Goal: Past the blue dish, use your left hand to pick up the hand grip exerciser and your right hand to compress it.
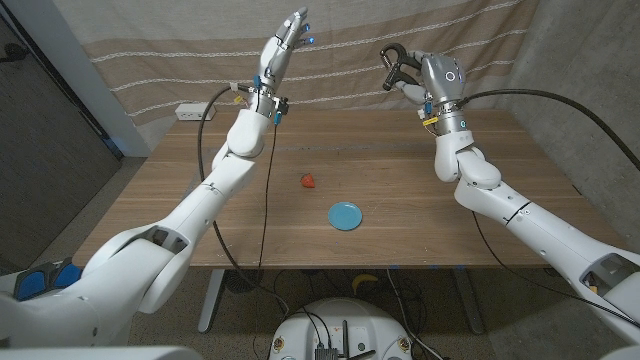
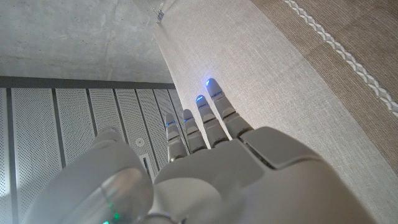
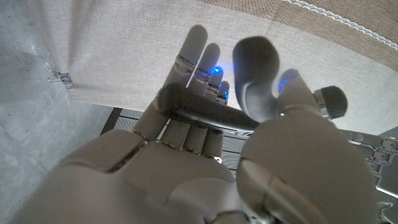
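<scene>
My left hand (image 1: 285, 38) is up high over the wooden table (image 1: 200, 200), fingers straight and lying close together, nothing in it. From the left wrist, those fingers (image 2: 214, 115) point at a pale cloth backdrop (image 2: 280, 74), blue lights at the tips. On the table, a small red object (image 1: 308, 181), then the round blue dish (image 1: 345, 215) just beside it. Over to my right hand (image 1: 425, 75), raised too, gripping the black hand grip exerciser (image 1: 393, 62). The right wrist view adds detail: one black handle (image 3: 205, 112) crosses my palm, the other curves up by the thumb.
</scene>
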